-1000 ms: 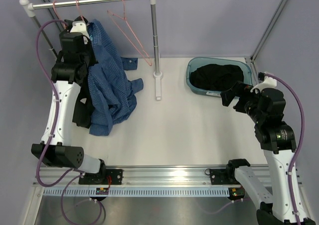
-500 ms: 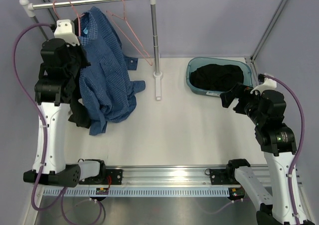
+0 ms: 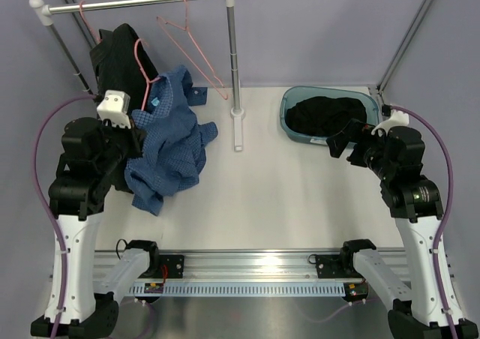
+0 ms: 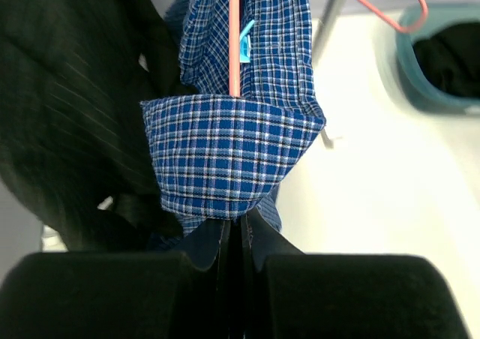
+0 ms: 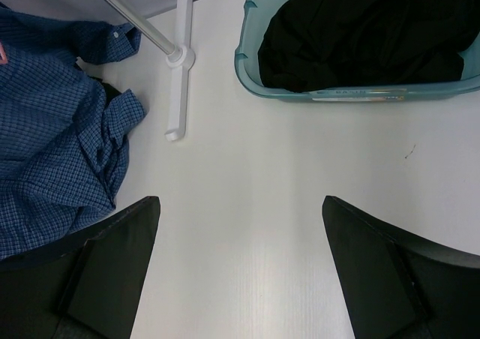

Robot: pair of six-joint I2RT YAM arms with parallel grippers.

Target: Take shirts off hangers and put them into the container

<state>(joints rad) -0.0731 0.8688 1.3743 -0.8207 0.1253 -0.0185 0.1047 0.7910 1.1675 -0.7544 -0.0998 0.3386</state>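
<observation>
My left gripper [image 3: 141, 118] [image 4: 240, 230] is shut on the shoulder of the blue checked shirt [image 3: 171, 140] [image 4: 225, 151]. A pink hanger [image 3: 141, 60] [image 4: 234, 39] still runs up out of that shirt, off the rail. A black shirt [image 3: 112, 52] [image 4: 67, 106] hangs on a second hanger [image 3: 86, 20] at the rail's left end. A third hanger [image 3: 187, 46] hangs bare. The teal container [image 3: 285, 118] [image 5: 251, 61] at the back right holds another black shirt [image 3: 330, 114] [image 5: 360, 31]. My right gripper [image 3: 343, 145] [image 5: 240, 219] is open over bare table just in front of the container.
The white-and-silver rail [image 3: 135, 3] spans the back left. Its post [image 3: 234, 54] stands on a white foot [image 3: 238, 133] [image 5: 178, 91] between the shirts and the container. The blue shirt's lower part lies bunched on the table [image 3: 262, 189].
My left arm has pulled towards the near edge with the blue shirt and its hanger, off the rail. The black shirt behind now shows. The right gripper stayed open, barely shifting.
</observation>
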